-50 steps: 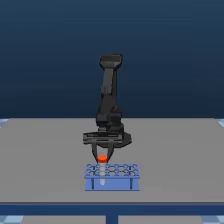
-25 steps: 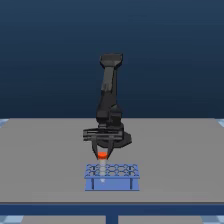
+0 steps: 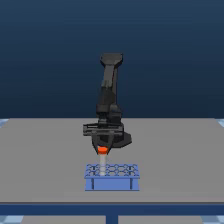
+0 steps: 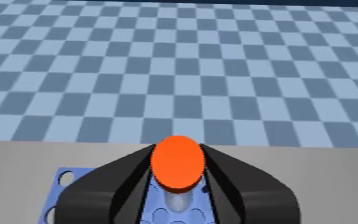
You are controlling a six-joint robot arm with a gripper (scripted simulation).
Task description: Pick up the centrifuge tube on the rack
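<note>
The centrifuge tube [image 3: 103,156] has an orange-red cap and a pale whitish body. My gripper [image 3: 103,148] is shut on it just under the cap. The tube hangs above the blue rack [image 3: 112,176], its lower end near the rack's top grid on the exterior view's left side. In the wrist view the cap of the tube [image 4: 177,163] sits between my two black fingers [image 4: 113,181], and the gripper [image 4: 177,176] closes on it. A strip of the rack [image 4: 69,181] with round holes shows below.
The black arm [image 3: 109,95] rises from its base behind the rack on a grey table [image 3: 45,160]. A blue checkered floor [image 4: 175,70] lies beyond the table's edge in the wrist view.
The gripper has risen a little with the tube, so the orange-red cap now stands higher above the rack than one second ago.
</note>
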